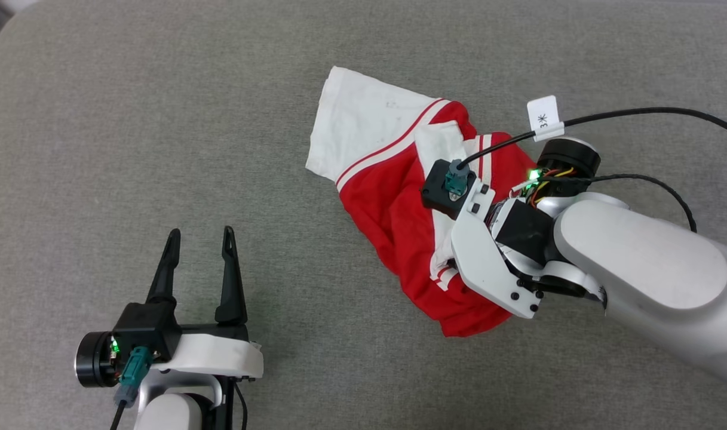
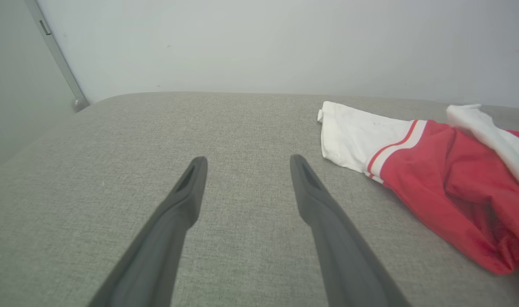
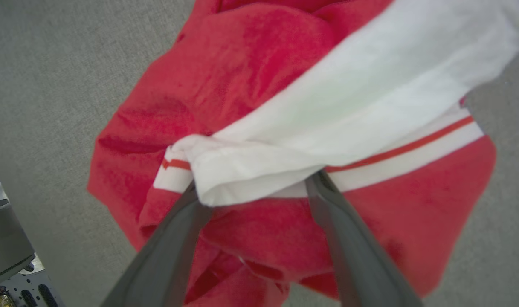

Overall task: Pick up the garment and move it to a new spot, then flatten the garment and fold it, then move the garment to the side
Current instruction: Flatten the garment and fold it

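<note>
Pretty much at the start, I'd say. The shirt (image 1: 393,197) lies bunched up on the grey cushion (image 1: 130,119), one white sleeve spread out flat and the rest a red heap (no lettering visible from here). The right gripper (image 3: 256,187) is down on it with fingers spread wide, tips tucked under a white fold, not pinching anything yet. The left gripper (image 1: 200,232) sits well apart, open too and empty. So the pickup, moving, flattening, folding and setting aside all look left to do.
</note>
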Tool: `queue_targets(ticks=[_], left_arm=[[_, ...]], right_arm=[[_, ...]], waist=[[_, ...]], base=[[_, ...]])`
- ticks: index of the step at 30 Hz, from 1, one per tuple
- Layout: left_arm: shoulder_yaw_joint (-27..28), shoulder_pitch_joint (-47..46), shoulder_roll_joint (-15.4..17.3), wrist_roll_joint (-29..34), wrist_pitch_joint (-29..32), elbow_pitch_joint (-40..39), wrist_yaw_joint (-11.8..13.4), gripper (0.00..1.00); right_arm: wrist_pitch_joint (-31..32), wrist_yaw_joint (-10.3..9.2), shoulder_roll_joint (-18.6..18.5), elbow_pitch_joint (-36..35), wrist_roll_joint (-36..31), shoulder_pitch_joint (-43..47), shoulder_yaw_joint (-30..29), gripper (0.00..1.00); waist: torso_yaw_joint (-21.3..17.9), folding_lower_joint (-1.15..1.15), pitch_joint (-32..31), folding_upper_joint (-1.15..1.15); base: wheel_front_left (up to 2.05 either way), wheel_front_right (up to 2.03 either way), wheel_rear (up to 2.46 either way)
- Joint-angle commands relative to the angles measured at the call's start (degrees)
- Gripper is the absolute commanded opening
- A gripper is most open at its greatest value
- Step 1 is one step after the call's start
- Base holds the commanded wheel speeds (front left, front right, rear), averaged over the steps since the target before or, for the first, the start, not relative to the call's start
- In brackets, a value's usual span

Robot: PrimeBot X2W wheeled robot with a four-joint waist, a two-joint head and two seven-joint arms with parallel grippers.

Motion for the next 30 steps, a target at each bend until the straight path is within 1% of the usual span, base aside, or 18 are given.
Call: queue_targets(ticks=[1,2,3,6,10,13,17,21,25,26,28,30], left_arm=[[0.25,-0.47,-0.05,0.21,-0.15,0.19,0.10,1.00],[0.38,-0.45,-0.05,0.34,-0.15,0.33,-0.07,1.00],[0.52,-0.42,-0.05,0.42,-0.15,0.49,-0.21,1.00],[0.86,-0.05,-0.04,0.48,-0.15,0.97,-0.41,1.00],[1.57,1.39,-0.03,0.72,-0.15,1.11,-0.55,1.00],[2.06,2.44,-0.04,0.68,-0.15,0.85,-0.54,1.00],[2.83,4.09,-0.05,0.48,-0.15,0.31,-0.08,1.00],[2.93,5.20,-0.03,0.42,-0.15,0.04,0.30,1.00],[3.17,5.98,-0.03,0.44,-0.15,-0.22,0.45,1.00],[3.24,6.07,-0.04,0.46,-0.15,-0.29,0.49,1.00],[3.22,6.34,-0.03,0.45,-0.15,-0.35,0.54,1.00],[3.10,6.55,-0.04,0.38,-0.15,-0.42,0.57,1.00]], right_arm=[[-0.53,-0.04,-0.52,-0.18,-0.66,0.94,0.17,0.98],[-1.43,-0.04,-0.54,-0.35,-1.10,0.71,0.15,0.07],[-2.33,-0.04,-0.61,-0.57,-1.38,0.62,0.14,0.00],[-7.38,-0.04,-0.85,-0.73,-1.02,-0.55,0.10,0.00],[-15.77,-0.04,-2.55,-0.98,0.39,-1.47,0.13,0.00],[-21.46,-0.04,-5.38,-1.32,2.24,-1.40,-0.38,0.00],[-26.46,-0.04,-9.55,-1.87,3.84,1.50,-1.76,0.00],[-31.04,-0.04,-13.87,-1.97,5.86,5.89,-5.64,0.00],[-37.50,-0.04,-16.53,0.47,7.14,13.23,-12.57,0.00],[-39.49,-0.04,-16.79,1.66,6.89,15.08,-14.68,1.00],[-43.78,-0.04,-16.72,4.75,5.30,19.28,-18.74,1.00],[-48.40,-0.04,-14.99,8.21,4.13,24.01,-23.15,1.00]], waist=[[-0.42,-0.01,-0.08,0.00],[-0.71,-0.01,-0.21,0.00],[-1.03,-0.01,-0.47,0.00],[-1.97,-0.01,-1.75,0.00],[-3.25,-0.01,-4.12,0.00],[-4.10,-0.01,-5.90,0.00],[-5.57,-0.01,-7.46,0.00],[-6.51,-0.01,-8.45,0.00],[-7.26,-0.01,-9.05,0.00],[-7.37,-0.01,-9.16,0.00],[-7.48,-0.01,-9.43,0.00],[-7.46,-0.01,-9.66,0.00]], base=[[0.00,0.00,0.00],[0.00,0.00,0.00],[0.00,0.00,0.00],[0.00,0.00,0.00],[0.00,0.00,0.00],[0.00,0.00,0.00],[0.00,0.00,0.00],[0.00,0.00,0.00],[0.00,0.00,0.00],[0.00,0.00,0.00],[0.00,0.00,0.00],[0.00,0.00,0.00]])
